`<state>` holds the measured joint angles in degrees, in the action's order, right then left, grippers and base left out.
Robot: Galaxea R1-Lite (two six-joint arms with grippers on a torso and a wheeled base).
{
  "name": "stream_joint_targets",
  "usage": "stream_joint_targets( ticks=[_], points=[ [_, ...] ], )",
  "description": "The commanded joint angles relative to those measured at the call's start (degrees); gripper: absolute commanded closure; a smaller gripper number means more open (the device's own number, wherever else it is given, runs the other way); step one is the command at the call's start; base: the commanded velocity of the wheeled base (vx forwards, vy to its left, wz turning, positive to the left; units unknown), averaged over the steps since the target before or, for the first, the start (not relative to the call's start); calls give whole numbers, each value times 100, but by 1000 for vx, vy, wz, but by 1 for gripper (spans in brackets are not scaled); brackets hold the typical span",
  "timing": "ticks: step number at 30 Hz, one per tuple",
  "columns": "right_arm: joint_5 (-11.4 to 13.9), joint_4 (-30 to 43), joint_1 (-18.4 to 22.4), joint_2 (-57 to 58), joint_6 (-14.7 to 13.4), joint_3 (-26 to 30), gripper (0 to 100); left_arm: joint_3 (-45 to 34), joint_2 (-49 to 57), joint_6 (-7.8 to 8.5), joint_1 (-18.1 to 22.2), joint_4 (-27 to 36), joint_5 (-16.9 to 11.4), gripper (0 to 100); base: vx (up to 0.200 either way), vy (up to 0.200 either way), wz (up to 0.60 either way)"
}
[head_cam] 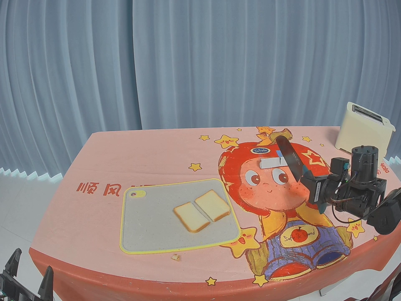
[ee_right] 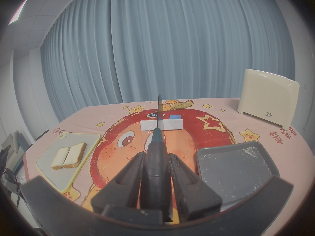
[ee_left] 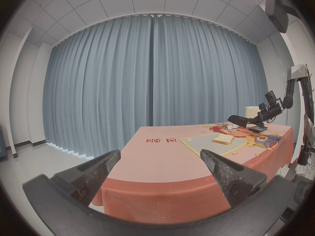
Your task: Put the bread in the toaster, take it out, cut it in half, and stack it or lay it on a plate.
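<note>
- Left gripper (ee_left: 160,154): spread wide, empty, parked off the table's near-left corner, clear of the work.
- Board (head_cam: 146,222): holds the bread.
- Bread (head_cam: 191,216): two halves side by side, apparently cut and ready for plating.
- Knife (head_cam: 291,157): handle clamped in the right gripper (ee_right: 157,156), blade raised, well apart from the bread.
- Tray (ee_right: 236,174): near the right gripper, likely the destination.
- Toaster (head_cam: 363,132): far right.

Your right gripper (head_cam: 314,190) sits over the right part of the table (head_cam: 125,155), wrist level, fingers clamped on the handle of the knife (head_cam: 290,157), with the blade angled up toward the far edge. Your left gripper (head_cam: 30,268) hangs low off the near left corner, fingers spread wide.
</note>
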<state>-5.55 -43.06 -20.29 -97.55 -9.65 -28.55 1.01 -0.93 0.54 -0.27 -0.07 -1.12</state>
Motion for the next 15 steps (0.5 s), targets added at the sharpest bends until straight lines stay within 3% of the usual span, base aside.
stream_joint_targets(
  ticks=[1, 15],
  points=[
    [1, -1, -28, -36, -1, 7, 100, -101, 57, -1, -8, -1, -2, 0, 0, 0, 0],
    [1, -10, -46, -89, -1, -10, 100, -101, 57, -1, -8, -1, -2, 0, 0, 0, 0]
  ],
)
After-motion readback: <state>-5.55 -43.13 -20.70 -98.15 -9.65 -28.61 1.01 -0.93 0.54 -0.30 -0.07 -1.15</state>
